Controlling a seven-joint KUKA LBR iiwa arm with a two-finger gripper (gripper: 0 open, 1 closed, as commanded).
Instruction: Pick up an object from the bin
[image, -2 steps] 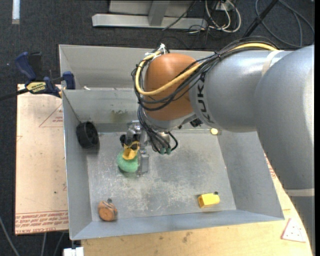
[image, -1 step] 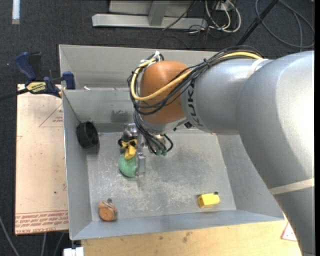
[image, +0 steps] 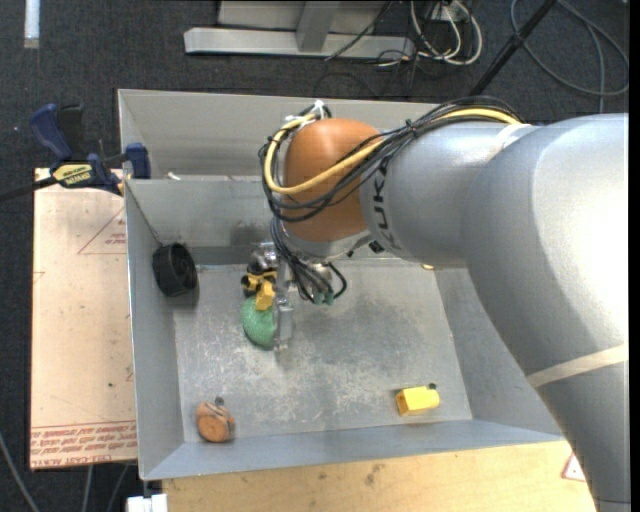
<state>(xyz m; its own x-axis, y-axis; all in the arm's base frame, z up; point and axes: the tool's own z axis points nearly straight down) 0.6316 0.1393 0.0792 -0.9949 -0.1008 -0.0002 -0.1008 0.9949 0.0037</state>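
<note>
My gripper (image: 284, 328) reaches down into the middle left of the bin, below the arm's orange cover. Right beside it on its left lies a green rounded thing (image: 258, 326), touching or nearly touching it. A small yellow and black piece (image: 263, 287) sits just above the green thing, close under the wrist. Whether the gripper has anything in it is hidden.
A black round roll (image: 175, 270) leans in the bin's back left corner. An orange-brown lump (image: 215, 422) lies at the front left, and a yellow block (image: 417, 400) lies at the front right. The arm covers the bin's right side.
</note>
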